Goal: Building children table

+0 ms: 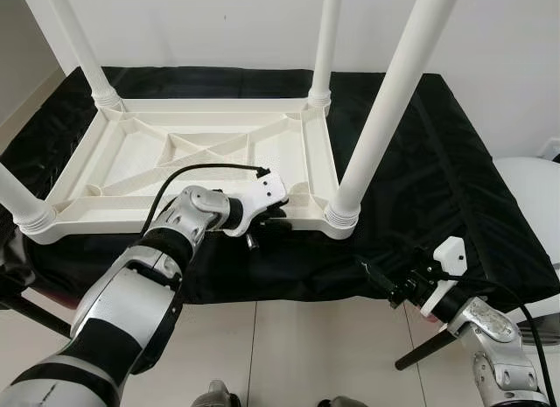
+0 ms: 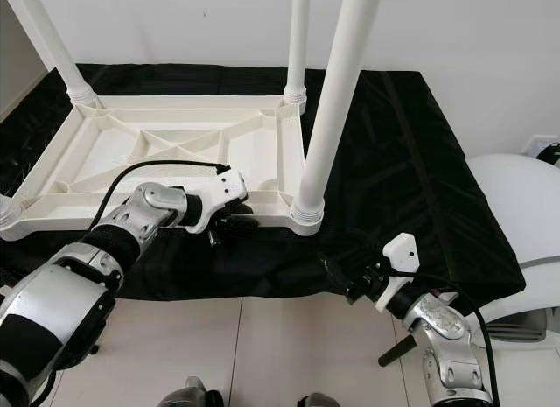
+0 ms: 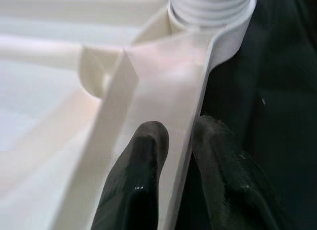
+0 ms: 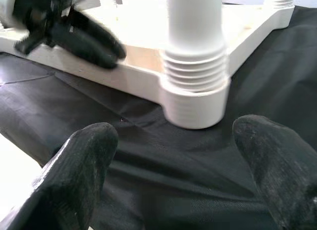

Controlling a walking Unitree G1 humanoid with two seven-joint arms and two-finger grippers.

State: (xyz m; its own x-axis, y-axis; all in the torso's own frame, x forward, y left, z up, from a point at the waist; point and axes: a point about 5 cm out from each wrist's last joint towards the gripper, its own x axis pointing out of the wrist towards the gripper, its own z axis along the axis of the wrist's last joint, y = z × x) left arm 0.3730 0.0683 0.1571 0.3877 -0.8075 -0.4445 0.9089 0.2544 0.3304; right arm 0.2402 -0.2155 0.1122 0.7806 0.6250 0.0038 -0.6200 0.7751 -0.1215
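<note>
White plastic children's table [image 1: 188, 157] lies upside down on a black cloth-covered surface [image 1: 420, 179], its four round white legs screwed into the corner sockets and pointing up. Left gripper [image 1: 262, 223] is at the table's near edge rail, just left of the near right leg [image 1: 385, 101]; its fingers [image 3: 136, 185] are open around the rail, one either side. Right gripper [image 1: 385, 280] hovers spread wide and empty over the cloth's front edge, facing that leg's threaded socket [image 4: 195, 86].
</note>
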